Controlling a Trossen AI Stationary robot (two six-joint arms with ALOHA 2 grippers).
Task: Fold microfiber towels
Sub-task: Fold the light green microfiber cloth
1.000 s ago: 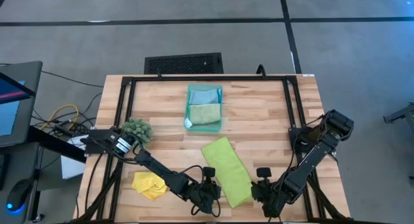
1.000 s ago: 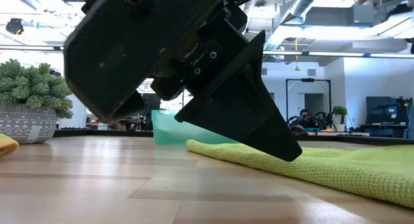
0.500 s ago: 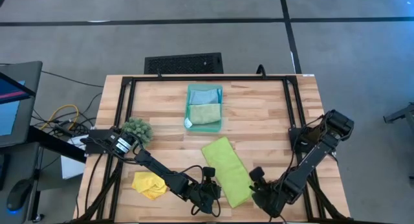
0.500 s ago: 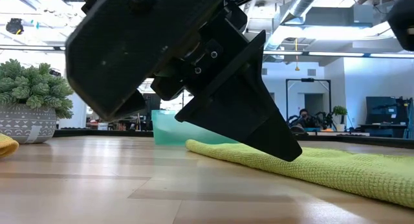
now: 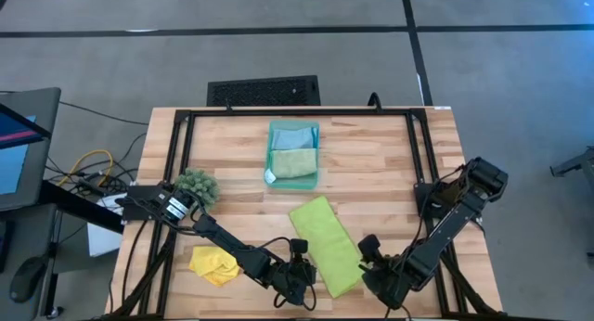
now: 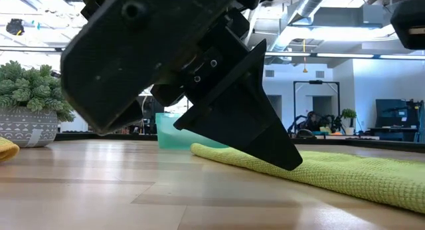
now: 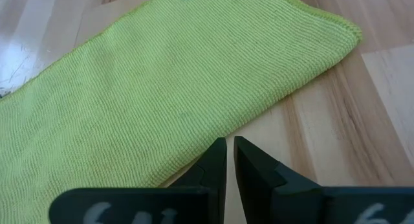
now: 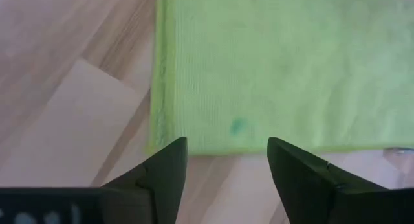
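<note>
Your right gripper (image 8: 226,160) has its fingers spread wide, holding nothing, poised just off the near end of the lime green towel (image 5: 326,244). Your left gripper (image 7: 229,160) has its fingers pressed together, empty, at that towel's left edge. The towel lies folded in a long strip on the table (image 5: 371,168). The yellow towel (image 5: 213,263) lies crumpled near the left front. The light blue towel (image 5: 291,135) and pale sage towel (image 5: 294,162) sit folded in the teal tray (image 5: 269,177).
</note>
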